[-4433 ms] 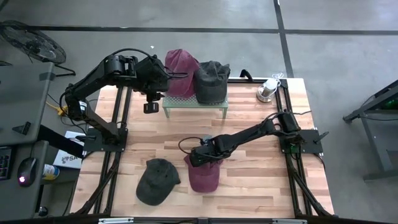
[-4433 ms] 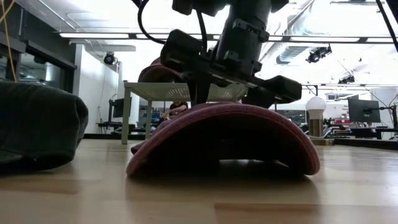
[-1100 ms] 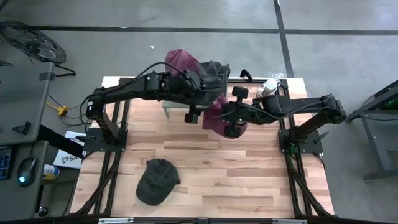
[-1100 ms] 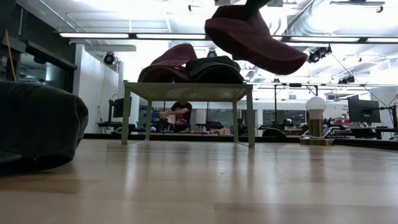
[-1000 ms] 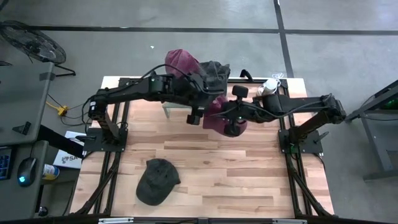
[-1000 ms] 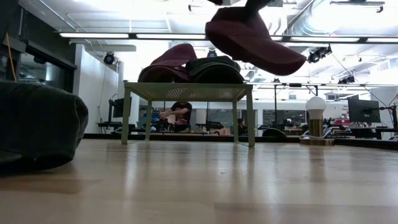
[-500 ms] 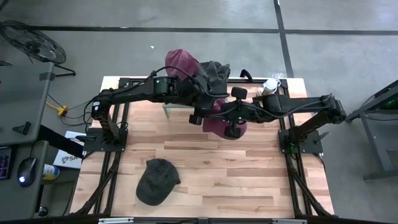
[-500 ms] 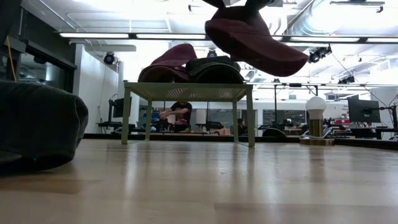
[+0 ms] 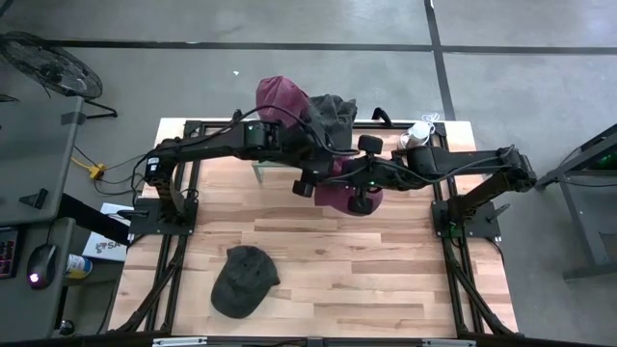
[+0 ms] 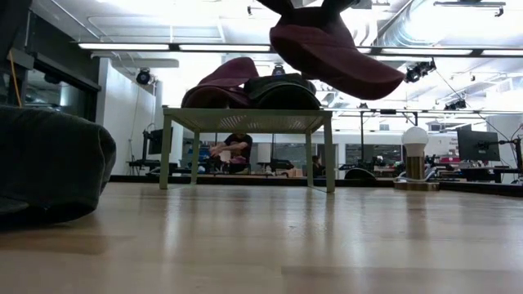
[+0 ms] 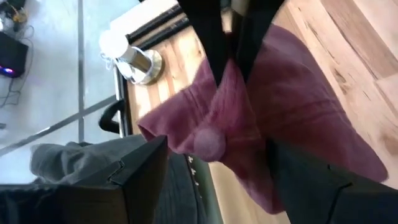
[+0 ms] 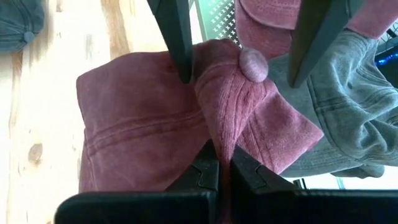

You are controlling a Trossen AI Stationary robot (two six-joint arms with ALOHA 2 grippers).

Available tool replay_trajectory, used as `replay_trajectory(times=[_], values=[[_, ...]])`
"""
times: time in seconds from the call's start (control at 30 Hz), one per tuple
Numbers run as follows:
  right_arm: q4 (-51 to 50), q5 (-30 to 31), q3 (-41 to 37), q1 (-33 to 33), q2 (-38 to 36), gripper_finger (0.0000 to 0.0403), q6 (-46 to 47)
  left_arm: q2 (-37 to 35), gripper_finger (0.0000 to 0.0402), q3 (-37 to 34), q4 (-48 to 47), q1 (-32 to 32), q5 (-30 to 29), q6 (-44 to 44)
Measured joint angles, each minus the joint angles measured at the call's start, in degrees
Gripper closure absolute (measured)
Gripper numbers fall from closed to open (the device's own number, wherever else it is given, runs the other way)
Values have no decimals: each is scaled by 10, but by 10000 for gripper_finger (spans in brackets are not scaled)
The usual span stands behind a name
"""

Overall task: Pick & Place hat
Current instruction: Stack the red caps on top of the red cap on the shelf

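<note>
My right gripper (image 12: 219,163) is shut on a maroon hat (image 9: 339,185) and holds it in the air just before a small green rack (image 9: 301,159). The hat's top button (image 12: 253,64) faces the rack. My left gripper (image 11: 214,155) is open, one finger on each side of the hat's crown by the button. A second maroon hat (image 9: 280,96) and a dark grey hat (image 9: 330,114) rest on the rack top. Another dark hat (image 9: 243,280) lies crown up on the near left of the table. My right gripper pinches a raised fold of the crown (image 12: 219,134) between its two fingers, a little way from the button. The fingers slant in from above and from the table's right. The hat hangs tilted below them (image 10: 331,49), lifted clear of table and rack. My left gripper: one fingertip (image 12: 185,74) stands at the crown's cloth, and I cannot tell whether it touches.
A silver lamp-like object (image 9: 415,140) stands at the far right corner. The rack's legs (image 10: 166,155) stand on the far half of the table. The wooden top between the rack and the near dark hat (image 10: 49,163) is bare.
My left gripper has moved a little toward the table's right edge, closing in on the held maroon hat with its fingers still apart. The hat is now in the air in my right gripper, which has lifted it off the table.
</note>
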Motion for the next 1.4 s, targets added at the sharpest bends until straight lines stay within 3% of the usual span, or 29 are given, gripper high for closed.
replay_trajectory(times=[0.27,0.67,0.9,1.2,1.4], values=[[-1,0,0,0,0,403,0,6,203,0,-1,0,0,-1],[-1,0,0,0,0,403,0,5,381,0,1,0,-2,-6],[-1,9,0,0,-1,392,0,5,381,0,-13,-7,-41,-3],[-9,32,0,0,-41,323,26,-3,381,1,-72,-42,-146,21],[-22,19,0,0,-81,287,19,-20,381,0,-98,-68,-159,24]])
